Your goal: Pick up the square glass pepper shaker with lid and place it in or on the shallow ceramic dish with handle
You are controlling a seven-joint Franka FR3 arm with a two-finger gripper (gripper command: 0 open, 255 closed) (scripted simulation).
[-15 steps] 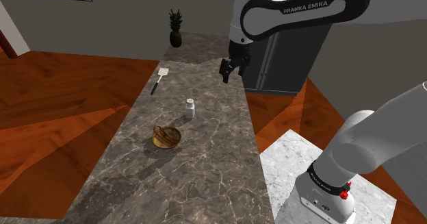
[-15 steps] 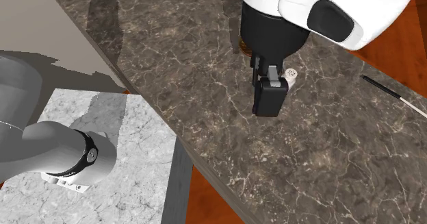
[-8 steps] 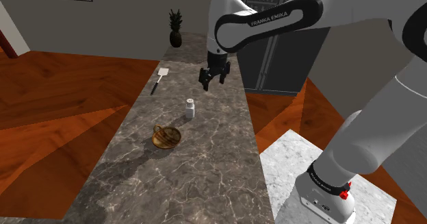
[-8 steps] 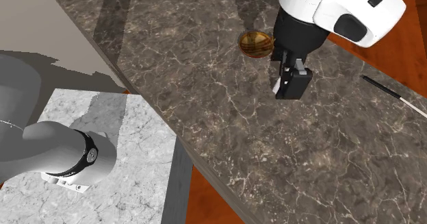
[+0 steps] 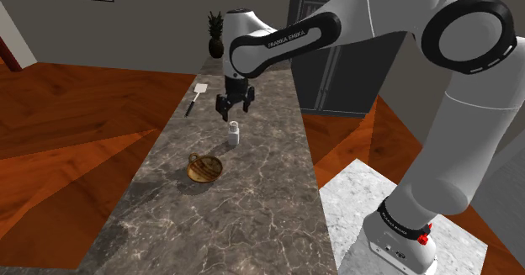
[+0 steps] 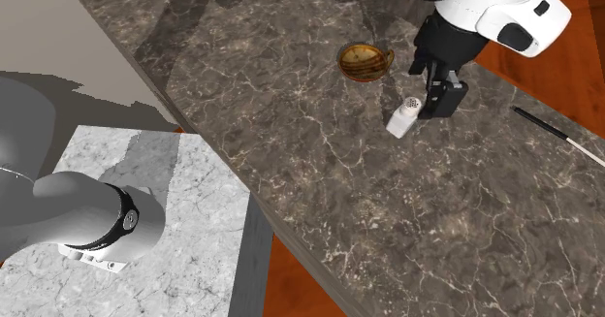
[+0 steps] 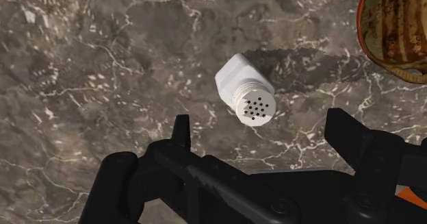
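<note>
The white square pepper shaker [image 5: 233, 133] stands upright on the dark marble counter [image 5: 252, 206], its round perforated lid [image 7: 256, 108] facing up. A shallow brown dish with a handle [image 5: 204, 167] sits close beside it, toward the shoulder view's lower left. My gripper [image 5: 233, 107] hangs just above the shaker, open and holding nothing. In the wrist view the shaker [image 7: 244, 92] lies just ahead of my gripper [image 7: 267, 137], untouched, with the dish's rim [image 7: 397, 24] at the frame's corner. The second exterior view has the gripper [image 6: 444, 92] right beside the shaker [image 6: 403, 116] and the dish [image 6: 364, 60] a little beyond.
A spatula [image 5: 196, 97] lies on the counter's far part, and a pineapple stands at its far end. A dark fridge [image 5: 336, 63] rises behind the counter. The light marble stand [image 5: 353, 189] adjoins the counter's near edge. Wooden floor surrounds the counter.
My arm has swung toward the shoulder view's left and down, bringing the gripper from beside the counter's edge to just above the shaker. The shaker and dish have not moved.
</note>
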